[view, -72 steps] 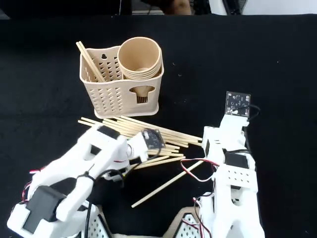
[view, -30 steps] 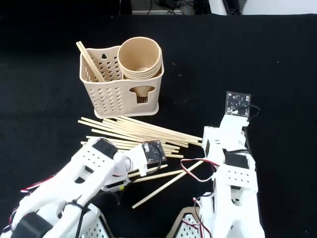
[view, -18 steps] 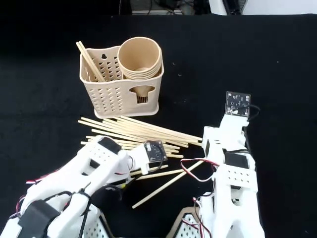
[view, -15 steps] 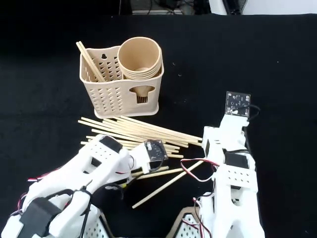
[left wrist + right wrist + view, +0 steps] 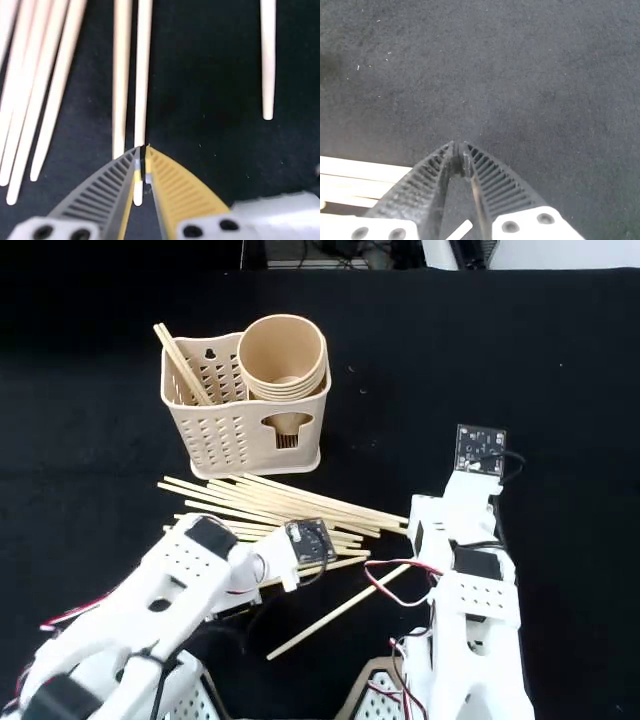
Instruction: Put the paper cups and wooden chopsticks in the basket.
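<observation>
**A:** Entry for the left gripper. State?

**B:** The ribbed fingers are pressed together on one chopstick, pinching it close to its end. A short stub shows between the fingers, behind the tips. A second stick lies just beside it, outside the grip.

**A:** Change against half a second ago?

**B:** In the high view the left wrist has drawn slightly toward the loose pile, and the pinched stick has come with it. Before, it lay apart from the pile on the arms' side. Now its far end sits just beside the pile's near edge.

**A:** Right gripper?

**B:** The tips are closed together with nothing between them, over the black tabletop, and the pile's ends are beside it. That arm sits where it sat in every earlier frame.

**A:** Remaining task items?

**B:** Unchanged. The paper cups, nested, stand upright in one compartment of the basket. The leaning chopsticks rest in the other compartment and poke out over the rim. The pile lies on the table near the basket's front. One stray stick lies slanted between the two arms, apart from the pile.
</observation>
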